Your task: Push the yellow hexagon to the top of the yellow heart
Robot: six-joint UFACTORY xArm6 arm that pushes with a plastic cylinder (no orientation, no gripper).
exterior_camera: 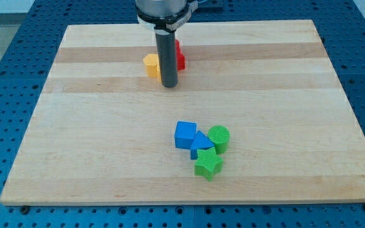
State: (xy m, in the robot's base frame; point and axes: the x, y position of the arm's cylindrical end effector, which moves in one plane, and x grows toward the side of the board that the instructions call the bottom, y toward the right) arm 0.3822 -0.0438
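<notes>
A yellow block [151,64], which looks like the hexagon, lies near the view's top, left of centre on the wooden board [94,139]. My rod hides its right side. My tip [169,85] rests on the board just right of this block and slightly below it, touching or nearly touching it. A red block [180,56] shows behind the rod on its right. I cannot make out a separate yellow heart; it may be hidden behind the rod.
A cluster lies below the board's centre: a blue cube [185,134], a blue angular block [201,145], a green cylinder [219,137] and a green star [208,165]. Blue perforated table surrounds the board.
</notes>
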